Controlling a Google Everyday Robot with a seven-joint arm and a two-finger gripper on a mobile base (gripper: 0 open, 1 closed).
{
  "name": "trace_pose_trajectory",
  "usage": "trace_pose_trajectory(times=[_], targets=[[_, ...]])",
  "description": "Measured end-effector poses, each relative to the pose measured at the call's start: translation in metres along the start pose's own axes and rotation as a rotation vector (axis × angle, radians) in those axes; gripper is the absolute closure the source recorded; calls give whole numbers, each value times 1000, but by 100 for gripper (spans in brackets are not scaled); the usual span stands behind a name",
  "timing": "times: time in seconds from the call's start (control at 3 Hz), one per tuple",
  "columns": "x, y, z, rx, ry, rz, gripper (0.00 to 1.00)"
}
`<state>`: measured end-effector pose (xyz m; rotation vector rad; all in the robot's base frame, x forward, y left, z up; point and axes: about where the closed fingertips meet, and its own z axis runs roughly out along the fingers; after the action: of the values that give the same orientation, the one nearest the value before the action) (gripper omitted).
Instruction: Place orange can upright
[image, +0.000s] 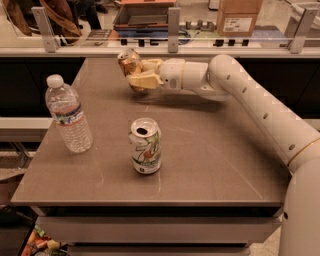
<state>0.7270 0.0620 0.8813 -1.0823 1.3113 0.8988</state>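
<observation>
Orange can (129, 63) tilted, clamped in the tool (138, 73) above the table's (215, 155) far side, beyond the 7UP can (145, 146)

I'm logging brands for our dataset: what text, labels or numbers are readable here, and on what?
"7": logo on the white-and-green can; the rest is blurred.
Label on the water bottle: too blurred to read.
Sticker on the cardboard box: too small to read.
Print on the orange can, held by the gripper at the table's far side: unreadable.
</observation>
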Motion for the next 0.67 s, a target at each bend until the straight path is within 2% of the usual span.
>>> trace_pose_trajectory(times=[0.67], targets=[[5, 0, -5, 24, -6, 15, 100]])
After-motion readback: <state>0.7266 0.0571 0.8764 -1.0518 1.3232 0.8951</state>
